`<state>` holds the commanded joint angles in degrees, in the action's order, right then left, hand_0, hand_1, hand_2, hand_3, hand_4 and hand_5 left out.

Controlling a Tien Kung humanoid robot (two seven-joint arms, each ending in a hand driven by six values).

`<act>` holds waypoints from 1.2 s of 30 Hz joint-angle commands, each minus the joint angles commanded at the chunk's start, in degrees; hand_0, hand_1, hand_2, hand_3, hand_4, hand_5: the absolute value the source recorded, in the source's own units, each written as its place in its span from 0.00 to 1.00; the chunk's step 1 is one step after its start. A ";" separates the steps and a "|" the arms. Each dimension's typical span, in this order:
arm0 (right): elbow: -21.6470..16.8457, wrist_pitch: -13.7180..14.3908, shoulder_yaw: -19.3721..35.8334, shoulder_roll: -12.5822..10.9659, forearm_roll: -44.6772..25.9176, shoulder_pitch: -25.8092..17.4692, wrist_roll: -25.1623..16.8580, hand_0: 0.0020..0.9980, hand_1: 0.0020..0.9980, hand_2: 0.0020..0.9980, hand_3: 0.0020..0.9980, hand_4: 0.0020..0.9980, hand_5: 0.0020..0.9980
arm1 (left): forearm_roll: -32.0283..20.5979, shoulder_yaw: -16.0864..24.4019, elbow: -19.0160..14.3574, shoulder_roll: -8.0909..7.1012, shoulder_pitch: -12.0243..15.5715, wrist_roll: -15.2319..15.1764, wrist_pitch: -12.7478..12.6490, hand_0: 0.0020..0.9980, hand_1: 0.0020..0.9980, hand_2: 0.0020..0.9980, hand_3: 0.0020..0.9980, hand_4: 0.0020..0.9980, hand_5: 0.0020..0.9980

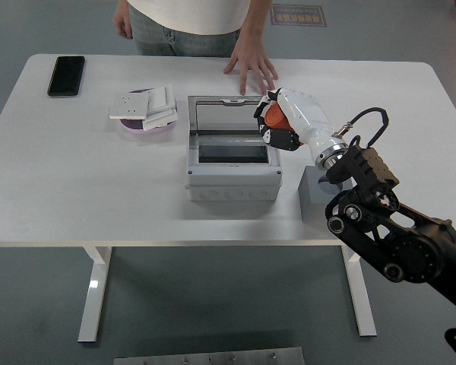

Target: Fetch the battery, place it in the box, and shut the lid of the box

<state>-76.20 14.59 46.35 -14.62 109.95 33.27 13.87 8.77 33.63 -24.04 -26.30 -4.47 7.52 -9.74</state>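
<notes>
My right hand (277, 122) is shut on the orange battery (273, 119) and holds it in the air over the right edge of the grey box (232, 182). The box stands mid-table with its clear lid (232, 114) raised upright at the back, and its inside looks dark. The grey block holder (319, 196) where the battery stood lies to the right of the box, mostly hidden behind my forearm. My left hand does not show.
A person stands at the far side with one hand (251, 65) flat on the table just behind the box. A black phone (66, 75) lies far left. White switch plates sit on a pink dish (147, 110) left of the box.
</notes>
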 joint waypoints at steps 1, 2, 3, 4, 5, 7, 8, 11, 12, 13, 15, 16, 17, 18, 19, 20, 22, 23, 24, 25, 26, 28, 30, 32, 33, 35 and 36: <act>0.07 -0.28 -0.19 0.15 0.12 0.24 0.29 0.33 0.28 0.31 0.33 0.38 0.00 | 0.01 0.01 0.00 -0.02 0.00 0.01 -0.01 0.59 0.76 0.71 0.60 0.76 0.25; 0.24 -0.75 -0.49 0.43 0.23 0.60 0.79 0.33 0.28 0.31 0.33 0.38 0.00 | 0.05 0.06 -0.01 -0.05 0.01 0.04 -0.02 0.59 0.76 0.71 0.60 0.76 0.25; 0.43 -1.16 -0.77 0.70 0.33 0.93 1.24 0.33 0.28 0.31 0.33 0.38 0.00 | 0.10 0.11 -0.02 -0.07 0.02 0.07 -0.03 0.59 0.76 0.71 0.60 0.76 0.25; 0.61 -1.50 -1.04 0.92 0.38 1.21 1.62 0.33 0.27 0.31 0.33 0.37 0.00 | 0.11 0.13 -0.03 -0.08 0.03 0.09 -0.04 0.59 0.76 0.71 0.60 0.76 0.26; 0.90 -1.92 -1.44 1.23 0.40 1.59 2.09 0.33 0.27 0.31 0.33 0.37 0.00 | 0.16 0.16 -0.03 -0.10 0.03 0.11 -0.05 0.59 0.76 0.71 0.60 0.76 0.26; 1.59 -2.51 -2.26 1.86 0.30 2.30 2.69 0.33 0.27 0.31 0.33 0.37 0.00 | 0.27 0.22 -0.03 -0.12 -0.01 0.15 -0.05 0.59 0.76 0.71 0.60 0.76 0.26; 2.09 -2.76 -2.76 2.26 0.18 2.72 2.91 0.33 0.27 0.31 0.33 0.37 0.00 | 0.32 0.25 -0.02 -0.12 -0.06 0.15 -0.04 0.59 0.76 0.71 0.60 0.76 0.26; 3.70 -3.05 -4.15 3.38 -0.35 3.87 3.06 0.33 0.27 0.31 0.33 0.37 0.00 | 0.56 0.35 0.00 -0.11 -0.22 0.22 0.00 0.59 0.76 0.71 0.61 0.76 0.26; 4.16 -3.08 -4.52 3.68 -0.47 4.18 3.03 0.33 0.27 0.31 0.33 0.37 0.00 | 0.64 0.39 0.00 -0.11 -0.26 0.25 0.00 0.59 0.76 0.71 0.61 0.76 0.26; 4.70 -3.12 -5.09 4.04 -0.62 4.61 2.98 0.33 0.27 0.31 0.33 0.37 0.00 | 0.76 0.45 0.00 -0.11 -0.32 0.30 0.01 0.59 0.76 0.71 0.61 0.76 0.26; 5.39 -3.20 -5.99 4.54 -0.84 5.27 2.94 0.33 0.27 0.31 0.33 0.37 0.00 | 0.93 0.54 0.00 -0.14 -0.38 0.36 0.00 0.59 0.76 0.71 0.61 0.76 0.26; 5.65 -3.24 -6.39 4.74 -0.92 5.56 2.93 0.33 0.27 0.31 0.33 0.36 0.00 | 1.01 0.60 -0.01 -0.16 -0.40 0.41 -0.01 0.59 0.76 0.71 0.61 0.76 0.26; 5.91 -3.29 -6.82 4.94 -0.99 5.88 2.95 0.33 0.27 0.31 0.33 0.36 0.00 | 1.12 0.67 -0.02 -0.18 -0.39 0.48 -0.02 0.59 0.76 0.71 0.61 0.76 0.26; 6.14 -3.36 -7.20 5.12 -1.04 6.16 2.97 0.33 0.27 0.31 0.33 0.36 0.00 | 1.24 0.76 -0.04 -0.20 -0.39 0.56 -0.04 0.59 0.76 0.71 0.61 0.76 0.26; 6.33 -3.39 -7.50 5.25 -1.09 6.38 2.97 0.33 0.27 0.31 0.33 0.36 0.00 | 1.36 0.86 -0.06 -0.22 -0.38 0.64 -0.07 0.59 0.76 0.71 0.61 0.76 0.26; 6.45 -3.41 -7.75 5.35 -1.14 6.55 2.97 0.33 0.27 0.31 0.33 0.36 0.00 | 1.45 0.95 -0.08 -0.22 -0.37 0.70 -0.10 0.59 0.76 0.71 0.61 0.76 0.26; 6.64 -3.43 -8.35 5.52 -1.25 6.93 2.96 0.34 0.27 0.30 0.34 0.34 0.00 | 1.65 1.12 -0.10 -0.24 -0.35 0.84 -0.15 0.59 0.76 0.71 0.61 0.77 0.26; 6.73 -3.44 -8.64 5.60 -1.29 7.10 2.96 0.34 0.27 0.30 0.34 0.34 0.00 | 1.73 1.19 -0.11 -0.25 -0.34 0.89 -0.16 0.59 0.76 0.71 0.61 0.77 0.26; 6.90 -3.42 -9.07 5.71 -1.37 7.35 2.92 0.34 0.27 0.30 0.34 0.34 0.00 | 1.77 1.22 -0.12 -0.26 -0.34 0.92 -0.17 0.59 0.76 0.71 0.61 0.77 0.26; 7.10 -3.43 -9.52 5.83 -1.46 7.59 2.91 0.34 0.27 0.30 0.34 0.34 0.00 | 1.82 1.24 -0.12 -0.26 -0.35 0.94 -0.17 0.59 0.76 0.71 0.61 0.77 0.26; 7.26 -3.44 -9.84 5.93 -1.54 7.77 2.89 0.34 0.27 0.30 0.34 0.34 0.00 | 1.86 1.26 -0.11 -0.26 -0.37 0.95 -0.17 0.59 0.76 0.71 0.61 0.77 0.26; 7.62 -3.40 -10.26 6.14 -1.75 8.06 2.80 0.34 0.27 0.30 0.34 0.35 0.00 | 1.91 1.27 -0.10 -0.25 -0.40 0.96 -0.14 0.59 0.76 0.71 0.61 0.77 0.27; 8.12 -3.32 -10.37 6.32 -1.98 8.31 2.63 0.34 0.27 0.30 0.34 0.35 0.00 | 1.84 1.19 -0.09 -0.23 -0.44 0.92 -0.11 0.59 0.76 0.71 0.61 0.77 0.27; 8.58 -3.26 -10.34 6.37 -2.03 8.53 2.52 0.34 0.27 0.30 0.34 0.35 0.00 | 1.82 1.17 -0.10 -0.24 -0.42 0.95 -0.08 0.59 0.76 0.71 0.61 0.77 0.27; 8.87 -3.23 -10.29 6.36 -2.01 8.69 2.46 0.34 0.27 0.30 0.34 0.35 0.00 | 1.87 1.19 -0.11 -0.25 -0.39 1.00 -0.08 0.59 0.76 0.71 0.61 0.77 0.27; 9.37 -3.14 -10.16 6.28 -2.06 9.00 2.33 0.34 0.27 0.30 0.34 0.34 0.00 | 1.91 1.22 -0.14 -0.30 -0.30 1.10 -0.09 0.59 0.76 0.71 0.61 0.77 0.27; 9.68 -3.05 -10.10 6.26 -2.08 9.19 2.24 0.34 0.27 0.30 0.34 0.34 0.00 | 1.94 1.24 -0.15 -0.34 -0.26 1.14 -0.09 0.59 0.76 0.71 0.61 0.77 0.27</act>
<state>-66.52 11.55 36.24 -8.36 107.88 42.46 16.11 10.71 34.88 -24.19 -26.63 -4.72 8.66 -9.83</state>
